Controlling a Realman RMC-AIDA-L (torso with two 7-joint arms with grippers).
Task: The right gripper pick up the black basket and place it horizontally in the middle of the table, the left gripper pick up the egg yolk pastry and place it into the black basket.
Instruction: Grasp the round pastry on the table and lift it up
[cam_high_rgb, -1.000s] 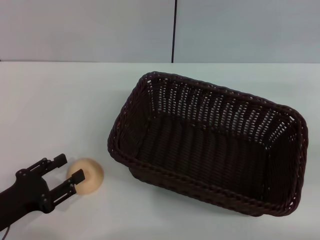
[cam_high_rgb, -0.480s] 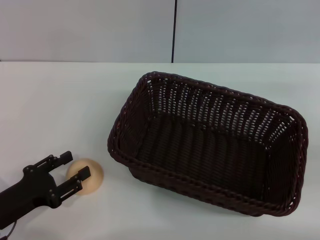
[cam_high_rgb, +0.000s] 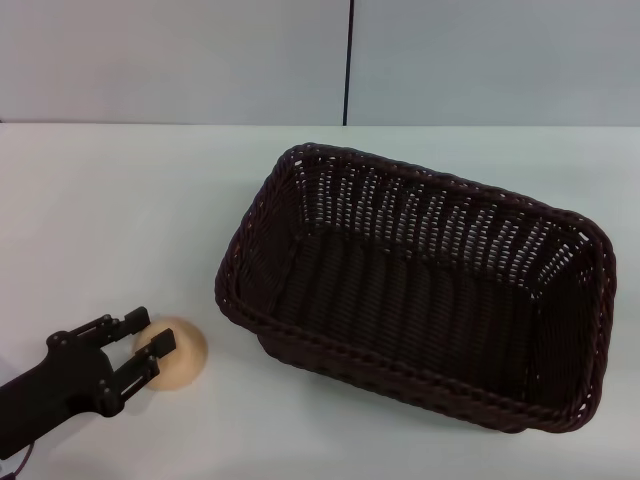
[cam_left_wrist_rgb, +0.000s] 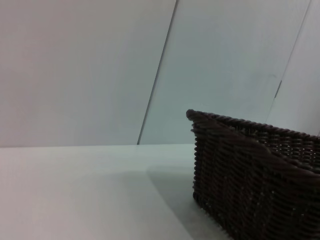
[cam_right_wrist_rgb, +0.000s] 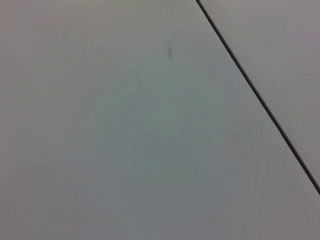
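Pastry (cam_high_rgb: 172, 352) at open left hand (cam_high_rgb: 148, 335) fingertips, table (cam_high_rgb: 110, 220) near edge.

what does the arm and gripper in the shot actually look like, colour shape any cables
Only the left gripper shows, in the head view. It is matte black throughout: a thick rounded arm end narrowing into two slim parallel prong fingers with blocky squared tips and small bolt-like details near their bases. A thin cable seems to trail beneath the arm at the picture's edge. No labels or markings are visible. The right gripper is out of view.

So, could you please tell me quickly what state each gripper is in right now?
Left gripper: open, fingertips at the small round tan egg yolk pastry, not yet clamped.
Right gripper: not in view.
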